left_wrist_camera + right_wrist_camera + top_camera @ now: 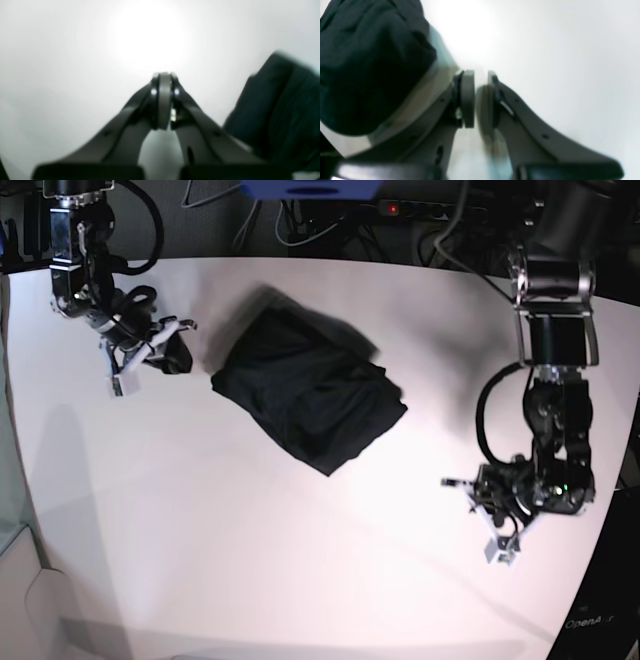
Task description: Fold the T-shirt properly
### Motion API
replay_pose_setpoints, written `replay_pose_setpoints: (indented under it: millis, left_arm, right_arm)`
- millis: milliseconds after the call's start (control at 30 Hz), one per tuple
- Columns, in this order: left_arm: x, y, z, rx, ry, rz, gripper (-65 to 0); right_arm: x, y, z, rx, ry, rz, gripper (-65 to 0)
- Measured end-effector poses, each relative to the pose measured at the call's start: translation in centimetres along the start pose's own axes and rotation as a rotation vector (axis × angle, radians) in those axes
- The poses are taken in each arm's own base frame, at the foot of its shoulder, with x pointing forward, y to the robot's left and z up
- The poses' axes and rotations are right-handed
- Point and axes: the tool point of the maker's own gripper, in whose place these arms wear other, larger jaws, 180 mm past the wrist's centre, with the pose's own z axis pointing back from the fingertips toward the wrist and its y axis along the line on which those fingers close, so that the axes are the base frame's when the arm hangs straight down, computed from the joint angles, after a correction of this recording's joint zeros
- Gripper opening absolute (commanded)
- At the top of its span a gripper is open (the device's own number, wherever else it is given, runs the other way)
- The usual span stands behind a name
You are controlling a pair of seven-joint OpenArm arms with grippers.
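The T-shirt (pixel 305 395) lies as a compact dark folded bundle on the white table (pixel 250 560), a little back of the middle. Neither gripper touches it. My right gripper (pixel 122 375) hovers to the left of it near the back-left corner. In the right wrist view the right gripper (pixel 475 100) shows a narrow gap between its pads with nothing in it, and the T-shirt (pixel 370 65) fills the upper left. My left gripper (pixel 498 546) sits near the table's right edge. Seen from the left wrist, the left gripper (pixel 165 100) has its pads pressed together and empty, with the T-shirt (pixel 280 110) off to its right.
Cables and a power strip (pixel 440 205) run along the dark back edge behind the table. A glass or plastic panel (pixel 12 480) stands at the left edge. The left arm's upright column (pixel 555 320) rises at the back right.
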Motion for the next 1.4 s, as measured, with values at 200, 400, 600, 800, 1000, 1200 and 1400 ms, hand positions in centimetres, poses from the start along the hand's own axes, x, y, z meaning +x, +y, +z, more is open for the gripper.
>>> replay_pose_setpoints:
  millis: [200, 400, 600, 800, 1000, 1200, 1400]
  left_arm:
    - [-8.9, -1.8, -0.9, -0.023, 0.148, -0.023, -65.0]
    - [-13.9, -5.4, -2.1, -0.108, 0.21, 0.025, -65.0]
    - [-12.9, -9.2, -4.0, -0.199, 0.127, 0.094, -65.0]
    - [-8.3, -13.0, -6.6, -0.285, 0.043, 0.168, -65.0]
    - [0.0, -12.2, -6.1, -0.263, -0.041, 0.137, -65.0]
    - [3.0, -8.1, -4.4, -0.193, -0.064, 0.098, -65.0]
    - [-0.7, -3.7, -4.3, -0.111, 0.007, 0.089, -65.0]
  right_arm:
    - [1.9, -1.4, 0.0, -0.029, -0.007, 0.048, -57.4]
    - [4.8, -1.1, -0.6, -0.016, -0.074, 0.055, -57.4]
    - [2.6, 1.1, -1.7, 0.029, -0.024, 0.05, -57.4]
    - [-1.5, 6.5, -2.5, 0.165, 0.024, 0.037, -57.6]
    - [-4.8, 10.2, -1.0, 0.232, 0.031, 0.007, -59.6]
    - [-4.1, 8.0, -0.1, 0.168, 0.012, 0.007, -59.6]
    - [-3.3, 4.7, 1.0, 0.085, -0.014, -0.006, -59.6]
